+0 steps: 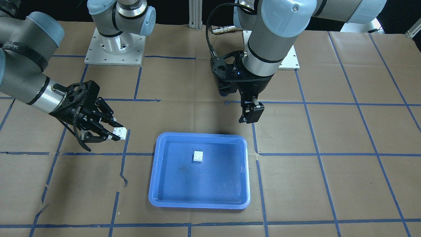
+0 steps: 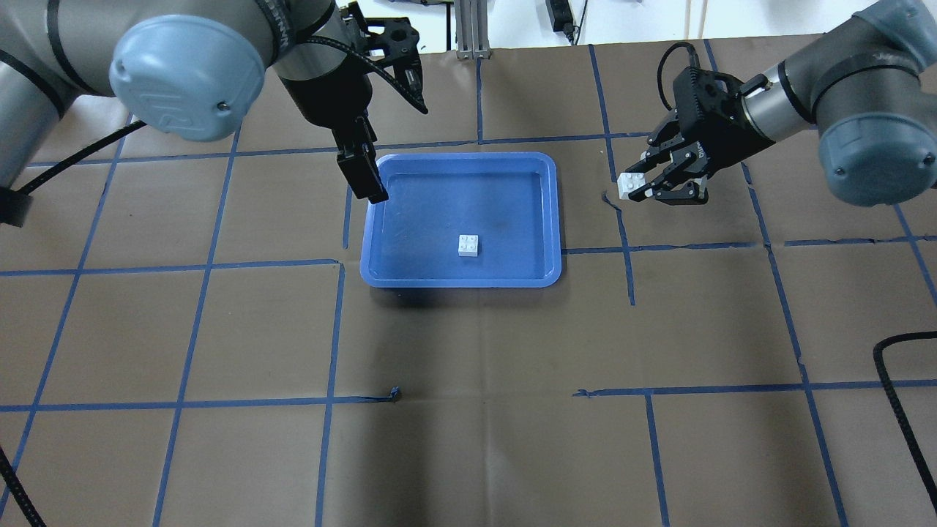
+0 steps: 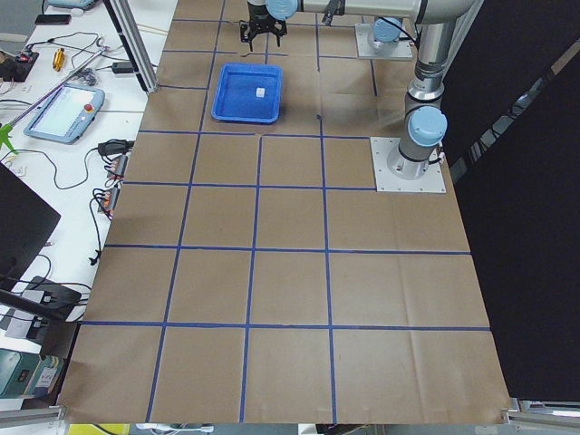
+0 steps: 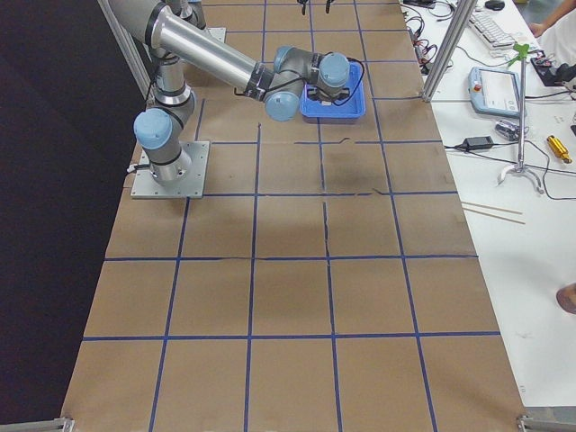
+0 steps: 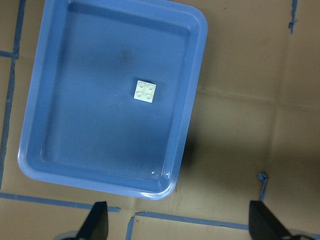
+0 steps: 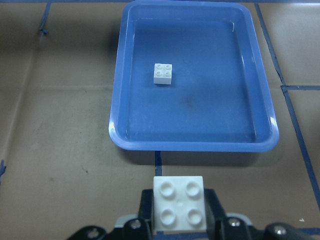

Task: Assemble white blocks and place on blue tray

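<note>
One block (image 2: pixel 469 245) occupies blue tray (image 2: pixel 432 212); right gripper (image 2: pixel 635 188) grasps second block (image 2: pixel 627 184), left gripper (image 5: pixel 181 226) released.

Wearing silver-grey tubing on left arm (image 2: pixel 44 62) and right arm (image 2: pixel 849 69), pale-blue joint caps (image 2: pixel 187 77), braided black cables (image 1: pixel 207 36), black jaws; sitting on 2 white screw-dotted base plates (image 1: pixel 95 56).

A blue tray (image 5: pixel 32 125) lying flat on the brown paper bench cover (image 5: pixel 240 100), one white block (image 5: pixel 145 91) sitting studs-up near its middle, touching no wall; the left gripper (image 5: pixel 181 222) looking straight down, its two dark fingertips (image 5: pixel 97 222) standing wide apart, just outside the tray's rim; blue tape lines (image 5: pixel 200 220) crossing the paper beside the tray
</note>
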`<act>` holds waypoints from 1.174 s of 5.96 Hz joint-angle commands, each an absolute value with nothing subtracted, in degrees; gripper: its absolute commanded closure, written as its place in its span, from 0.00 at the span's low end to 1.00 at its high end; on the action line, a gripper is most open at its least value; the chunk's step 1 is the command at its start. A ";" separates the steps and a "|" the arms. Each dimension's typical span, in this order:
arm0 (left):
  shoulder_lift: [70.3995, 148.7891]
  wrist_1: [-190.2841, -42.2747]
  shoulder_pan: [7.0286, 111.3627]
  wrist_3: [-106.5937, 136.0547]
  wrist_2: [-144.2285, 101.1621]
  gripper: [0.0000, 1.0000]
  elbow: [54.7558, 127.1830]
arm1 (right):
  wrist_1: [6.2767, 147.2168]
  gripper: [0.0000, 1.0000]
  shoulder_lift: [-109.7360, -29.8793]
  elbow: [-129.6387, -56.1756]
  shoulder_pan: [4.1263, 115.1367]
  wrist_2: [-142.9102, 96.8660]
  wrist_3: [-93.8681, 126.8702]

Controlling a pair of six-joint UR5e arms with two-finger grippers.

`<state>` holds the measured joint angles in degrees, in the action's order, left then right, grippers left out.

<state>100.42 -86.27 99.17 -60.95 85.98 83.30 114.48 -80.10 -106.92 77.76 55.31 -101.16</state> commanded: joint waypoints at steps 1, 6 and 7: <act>97.40 -84.03 98.17 -39.51 90.61 0.01 84.11 | 128.34 0.71 -78.76 -112.39 83.90 55.55 -93.63; 92.90 -83.94 93.34 -10.64 96.59 0.01 84.90 | 150.17 0.71 -65.94 -112.76 93.43 59.15 -80.27; 92.73 -83.76 93.25 -11.68 96.68 0.01 84.99 | 152.90 0.71 -63.66 -112.68 93.95 59.15 -80.07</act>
<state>92.99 -83.88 93.39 -11.63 96.62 84.82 149.93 -65.94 -112.76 93.42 59.06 -80.81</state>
